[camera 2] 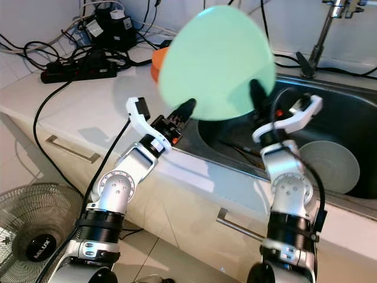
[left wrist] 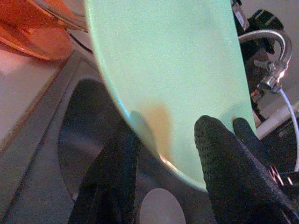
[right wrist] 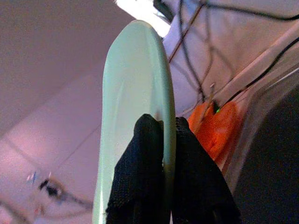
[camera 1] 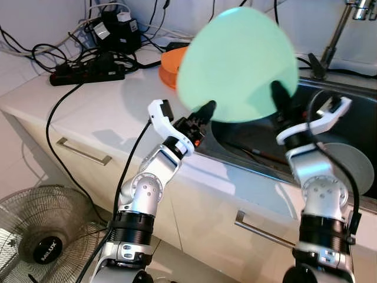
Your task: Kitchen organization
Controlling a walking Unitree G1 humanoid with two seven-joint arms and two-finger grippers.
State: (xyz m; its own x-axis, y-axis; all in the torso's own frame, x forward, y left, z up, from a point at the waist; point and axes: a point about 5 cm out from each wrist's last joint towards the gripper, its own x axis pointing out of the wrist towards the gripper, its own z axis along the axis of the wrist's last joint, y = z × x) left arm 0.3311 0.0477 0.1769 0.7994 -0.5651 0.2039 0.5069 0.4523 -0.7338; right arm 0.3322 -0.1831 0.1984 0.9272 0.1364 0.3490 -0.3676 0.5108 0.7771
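Observation:
A large mint-green plate (camera 1: 238, 65) is held up on edge above the sink, its face tilted toward me. My right gripper (right wrist: 163, 135) is shut on the plate's lower right rim, one black finger on each face. My left gripper (left wrist: 166, 135) is at the lower left rim (camera 1: 206, 111). Its fingers stand wide apart, one finger (left wrist: 224, 168) lying over the plate's face and the other (left wrist: 114, 182) behind the edge. The plate hides part of the counter and the sink's back.
An orange bowl (camera 1: 169, 66) sits on the counter behind the plate. The steel sink (camera 1: 347, 112) holds a grey plate (camera 1: 353, 168), with the faucet (camera 1: 333, 38) behind. A power strip and cables (camera 1: 88, 71) lie at the back left. A floor fan (camera 1: 47, 236) stands below.

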